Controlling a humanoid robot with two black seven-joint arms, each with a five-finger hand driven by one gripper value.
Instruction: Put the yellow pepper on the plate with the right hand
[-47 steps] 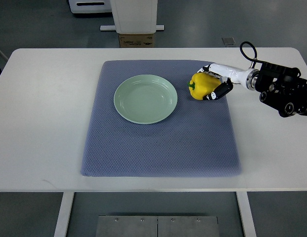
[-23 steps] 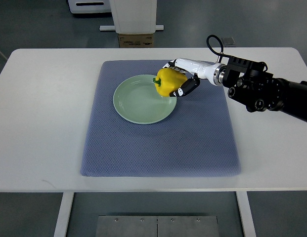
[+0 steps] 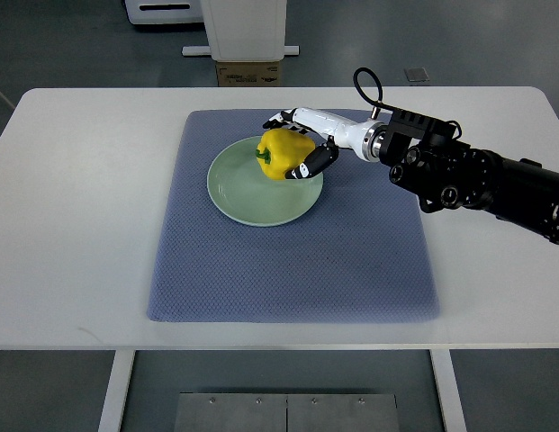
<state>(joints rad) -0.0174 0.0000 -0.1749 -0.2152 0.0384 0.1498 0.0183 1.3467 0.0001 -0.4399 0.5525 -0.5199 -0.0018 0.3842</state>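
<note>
Right robot hand (image 3: 302,144) wrapped around yellow pepper (image 3: 281,154), fingers (image 3: 317,162) curled on its near and far sides. Pepper held over far right part of green plate (image 3: 238,189), long axis left-right, stem pointing left. Blue mat (image 3: 288,261) beneath, on white surface (image 3: 81,225).

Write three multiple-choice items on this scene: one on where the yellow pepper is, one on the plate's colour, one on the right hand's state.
1. Where is the yellow pepper?
A. over the plate's far right part
B. on bare table
C. on the mat's near edge

2. What colour is the plate?
A. red
B. pale green
C. black

3. What is the right hand doing?
A. hanging open
B. gripping the pepper
C. pressing on the mat

Key: 1 A, the pepper overlaps the plate's rim there; 2 B, its surface is pale green; 3 B, fingers wrap round the pepper.
</note>
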